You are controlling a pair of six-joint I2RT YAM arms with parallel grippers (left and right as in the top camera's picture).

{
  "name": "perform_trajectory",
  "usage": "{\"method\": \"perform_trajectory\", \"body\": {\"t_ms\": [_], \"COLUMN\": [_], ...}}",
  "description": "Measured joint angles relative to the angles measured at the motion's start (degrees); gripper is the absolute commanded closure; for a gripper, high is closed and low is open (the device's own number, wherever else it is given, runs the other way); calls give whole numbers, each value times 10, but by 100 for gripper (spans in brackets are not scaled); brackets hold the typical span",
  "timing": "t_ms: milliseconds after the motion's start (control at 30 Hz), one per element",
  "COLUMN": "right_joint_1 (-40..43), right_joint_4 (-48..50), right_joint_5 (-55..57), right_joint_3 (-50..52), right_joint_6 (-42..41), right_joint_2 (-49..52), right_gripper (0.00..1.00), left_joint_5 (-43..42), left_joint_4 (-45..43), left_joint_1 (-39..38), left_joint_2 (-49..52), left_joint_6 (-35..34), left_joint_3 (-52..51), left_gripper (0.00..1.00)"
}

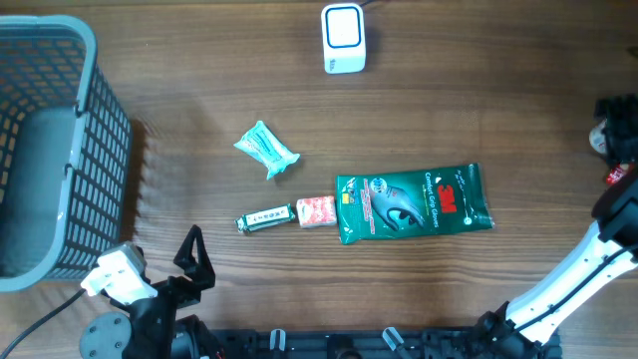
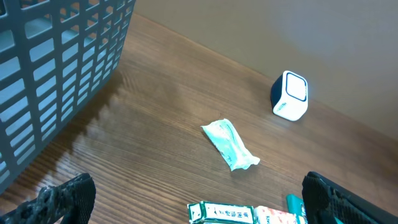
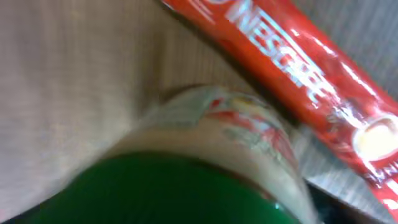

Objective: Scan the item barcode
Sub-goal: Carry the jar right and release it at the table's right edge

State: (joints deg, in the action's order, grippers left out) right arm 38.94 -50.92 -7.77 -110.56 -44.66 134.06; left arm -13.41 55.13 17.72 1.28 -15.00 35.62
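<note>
The white scanner [image 1: 344,38] with a blue face stands at the table's far middle, and it also shows in the left wrist view [image 2: 290,96]. My left gripper [image 1: 196,261] hovers open and empty near the front left; in the left wrist view [image 2: 199,205] its fingers frame a small green box [image 2: 222,214]. My right gripper [image 1: 620,140] is at the right edge, half out of frame. Its wrist view is a blurred close-up of a green-lidded jar [image 3: 186,186] and a red Nescafe stick [image 3: 298,68]. The fingers barely show there, so any grip is hidden.
A grey mesh basket [image 1: 90,150] fills the left side. Mid-table lie a teal packet [image 1: 266,149], a small green box [image 1: 265,217], a pink packet [image 1: 316,210] and a green 3M glove pack [image 1: 414,202]. The right arm [image 1: 568,284] crosses the front right corner.
</note>
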Motion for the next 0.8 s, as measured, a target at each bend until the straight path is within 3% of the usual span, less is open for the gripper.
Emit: {"method": "perform_trajectory", "body": {"t_ms": [233,367,533,633,800], "right_joint_1": [12,-11,-116,-214,-370], "right_joint_4": [-68,-111,-214,-314,-387], "right_joint_5": [-63,-64,-68,-73,-72], "right_joint_3": [-171,-196,-206,-205,-177], "right_joint_6": [-17,-70,-82,-82,-93], "right_joint_2": [-44,-127,-209,-211,-210], "right_gripper": [0,0,0,0,0], "left_joint_5": [0,0,0,0,0], "left_joint_4": [0,0,0,0,0], "left_joint_1": [0,0,0,0,0], "left_joint_2": [0,0,0,0,0], "left_joint_6": [0,0,0,0,0], "left_joint_3": [0,0,0,0,0], "left_gripper": [0,0,0,0,0]}}
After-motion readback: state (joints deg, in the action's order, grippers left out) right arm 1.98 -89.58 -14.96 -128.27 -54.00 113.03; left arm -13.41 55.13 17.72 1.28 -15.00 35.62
